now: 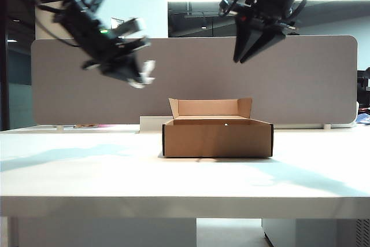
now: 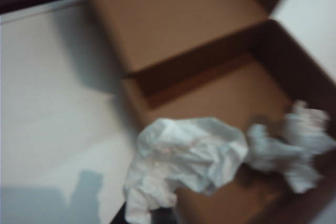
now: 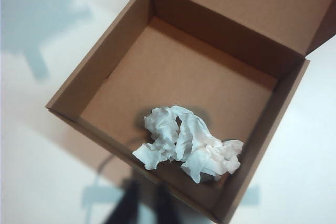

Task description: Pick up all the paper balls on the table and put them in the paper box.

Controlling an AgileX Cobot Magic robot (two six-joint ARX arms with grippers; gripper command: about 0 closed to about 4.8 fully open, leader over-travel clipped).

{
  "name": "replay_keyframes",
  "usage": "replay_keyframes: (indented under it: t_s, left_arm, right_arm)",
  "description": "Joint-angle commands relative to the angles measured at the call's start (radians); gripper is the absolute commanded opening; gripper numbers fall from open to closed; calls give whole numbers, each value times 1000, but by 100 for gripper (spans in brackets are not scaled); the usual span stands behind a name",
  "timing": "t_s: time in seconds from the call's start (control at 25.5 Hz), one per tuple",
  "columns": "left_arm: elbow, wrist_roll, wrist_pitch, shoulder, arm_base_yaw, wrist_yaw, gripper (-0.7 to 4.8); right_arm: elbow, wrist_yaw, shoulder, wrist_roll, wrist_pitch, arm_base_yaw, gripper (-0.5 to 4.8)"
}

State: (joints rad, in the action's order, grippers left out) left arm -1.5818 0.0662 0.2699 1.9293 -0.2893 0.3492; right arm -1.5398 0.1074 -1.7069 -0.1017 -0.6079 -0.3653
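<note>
Exterior view: the shallow brown cardboard paper box (image 1: 217,137), its rear flap upright, is sitting on the wide white table (image 1: 87,172) before a grey fabric divider panel (image 1: 312,85). The left gripper (image 1: 139,76) is hanging blurred in the air above and to the left of the box, its jaws pinched shut on a crumpled white paper ball (image 1: 148,71). The right gripper (image 1: 247,50) is hovering above the box's right half, pointing down, its dark fingers drawn together with nothing between them.

Left wrist view: the held white paper ball (image 2: 184,158) is filling the foreground over the box's near wall (image 2: 137,100); two more crumpled white wads are lying inside the box. The fingers themselves are only partly showing here.

Right wrist view: the open box (image 3: 94,66) is lying below the camera, two white wads (image 3: 184,142) resting on its floor near the front wall. The gripper's dark fingertips (image 3: 126,208) are standing close together at the box's front edge.
</note>
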Motion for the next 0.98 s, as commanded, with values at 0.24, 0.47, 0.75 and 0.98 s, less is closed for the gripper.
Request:
replay_keyframes:
  t_s: [0.24,0.47,0.75,0.98]
  left_arm:
    - [1,5,-160,56,-169,-78,-2]
    - [1,0,-181,112,-211,-82,141]
    - [-2,-26,-138,107,-212,-84,479]
    - [-2,-19,29,28,-212,-79,299]
  right_arm:
    - [-4,7,105,-16,-40,31,-8]
    - [-4,7,181,-31,-104,51,-8]
    - [48,7,304,-56,-137,79,-8]
    - [363,51,531,32,3,144,-8]
